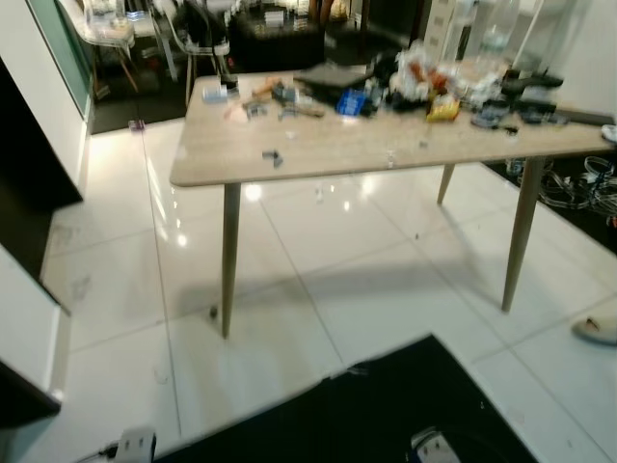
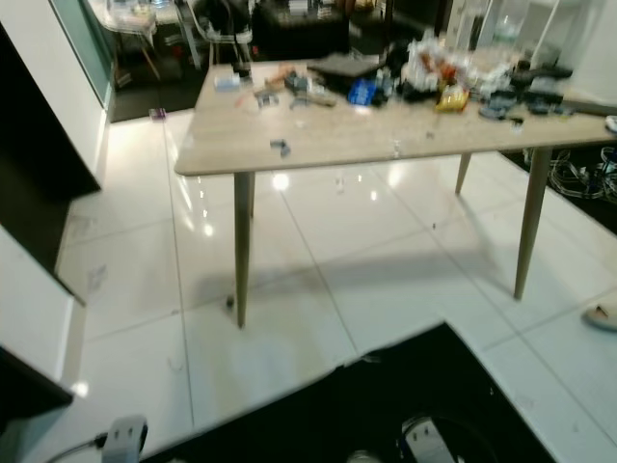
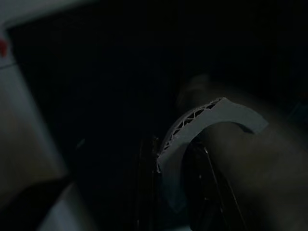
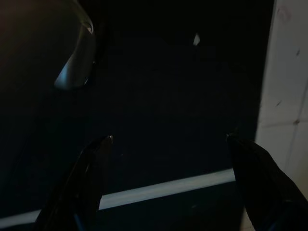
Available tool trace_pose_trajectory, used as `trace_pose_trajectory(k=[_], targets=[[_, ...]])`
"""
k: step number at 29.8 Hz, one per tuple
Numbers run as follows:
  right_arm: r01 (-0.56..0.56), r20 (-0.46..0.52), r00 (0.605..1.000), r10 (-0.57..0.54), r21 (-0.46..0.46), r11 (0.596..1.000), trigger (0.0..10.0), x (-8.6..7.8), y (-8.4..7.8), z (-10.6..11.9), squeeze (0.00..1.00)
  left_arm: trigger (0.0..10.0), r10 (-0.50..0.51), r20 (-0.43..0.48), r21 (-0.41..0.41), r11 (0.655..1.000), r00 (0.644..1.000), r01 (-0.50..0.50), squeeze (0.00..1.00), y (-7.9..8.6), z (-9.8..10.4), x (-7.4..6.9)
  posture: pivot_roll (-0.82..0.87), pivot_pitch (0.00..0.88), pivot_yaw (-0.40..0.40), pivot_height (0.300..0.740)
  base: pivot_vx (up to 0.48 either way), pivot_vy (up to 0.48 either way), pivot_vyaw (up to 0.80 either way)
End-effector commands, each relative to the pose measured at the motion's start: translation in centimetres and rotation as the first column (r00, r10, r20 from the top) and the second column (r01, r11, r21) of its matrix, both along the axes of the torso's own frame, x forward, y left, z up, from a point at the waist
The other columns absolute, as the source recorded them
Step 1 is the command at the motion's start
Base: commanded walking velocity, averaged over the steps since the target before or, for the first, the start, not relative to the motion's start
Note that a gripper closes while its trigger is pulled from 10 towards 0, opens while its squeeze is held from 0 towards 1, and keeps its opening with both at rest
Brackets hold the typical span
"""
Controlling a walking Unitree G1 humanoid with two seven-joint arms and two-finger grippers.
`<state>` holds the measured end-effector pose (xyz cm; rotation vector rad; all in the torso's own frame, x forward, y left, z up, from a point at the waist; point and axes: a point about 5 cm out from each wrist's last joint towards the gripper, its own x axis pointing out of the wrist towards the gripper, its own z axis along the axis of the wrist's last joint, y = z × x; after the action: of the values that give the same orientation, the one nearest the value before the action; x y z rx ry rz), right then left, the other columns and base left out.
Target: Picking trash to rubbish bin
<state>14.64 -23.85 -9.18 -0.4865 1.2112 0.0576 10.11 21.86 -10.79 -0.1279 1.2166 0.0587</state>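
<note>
White tiled floor [image 1: 386,280], glossy, with lamp glare. On it stands a wooden table [image 1: 318,145] on slanted legs. A black mat [image 1: 386,405] lies at the near edge. Cables [image 1: 578,183] are heaped on the floor to the far right, under the table's end.

The trash [image 1: 424,82] is a mixed pile on the far right part of the tabletop; a blue item [image 1: 352,101] and a yellow item [image 1: 443,109] lie in it. Small scraps [image 1: 273,157] sit nearer the left edge, apart from the pile.

Right gripper [image 4: 168,159]: fingers spread wide, nothing between them, over dark mat. Left gripper: wrist view too dark; state cannot be told.
</note>
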Motion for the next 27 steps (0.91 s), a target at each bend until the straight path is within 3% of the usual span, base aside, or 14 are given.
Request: trace_pose_trajectory(k=[1,5,9,16,18,27], targets=[[-0.003,-0.024,1.000,0.003,-0.002,1.000,10.0,-0.6,0.0,-0.2,0.00,10.0,-0.080,-0.032,0.031,0.996,0.996,0.081,0.00,-0.8,-0.3,-0.5,-0.13,0.041,0.094,0.740,0.000,0.000,-0.79],[-0.001,-0.028,1.000,0.001,-0.005,1.000,10.0,-0.7,0.0,-0.3,0.00,10.0,-0.167,-0.120,0.069,0.982,0.979,0.176,0.00,-1.5,-0.9,-2.4,-0.12,0.046,0.092,0.740,0.000,0.000,-0.78],[0.001,-0.033,0.999,-0.001,-0.012,1.000,10.0,-0.8,-0.1,-0.3,0.00,10.0,-0.189,-0.139,0.082,0.976,0.972,0.202,0.00,-1.7,-1.0,-2.5,-0.12,0.050,0.090,0.740,0.000,0.000,-0.78],[-0.005,-0.039,0.999,0.004,-0.021,1.000,10.0,-0.8,-0.1,-0.3,0.00,10.0,-0.328,-0.135,0.116,0.932,0.935,0.343,0.00,-2.2,-0.9,-1.6,-0.11,0.053,0.088,0.740,0.000,0.000,-0.78],[-0.005,-0.039,0.999,0.004,-0.021,1.000,10.0,-0.8,-0.1,-0.3,0.00,10.0,-0.328,-0.135,0.116,0.932,0.935,0.343,0.00,-2.2,-0.9,-1.6,-0.11,0.053,0.088,0.740,0.000,0.000,-0.78],[-0.015,-0.046,0.999,0.013,-0.029,0.999,10.0,-0.9,0.1,-0.4,0.00,10.0,-0.461,-0.157,0.172,0.858,0.874,0.483,0.00,-3.0,-0.7,0.0,-0.11,0.058,0.092,0.740,0.000,0.000,-0.78]])
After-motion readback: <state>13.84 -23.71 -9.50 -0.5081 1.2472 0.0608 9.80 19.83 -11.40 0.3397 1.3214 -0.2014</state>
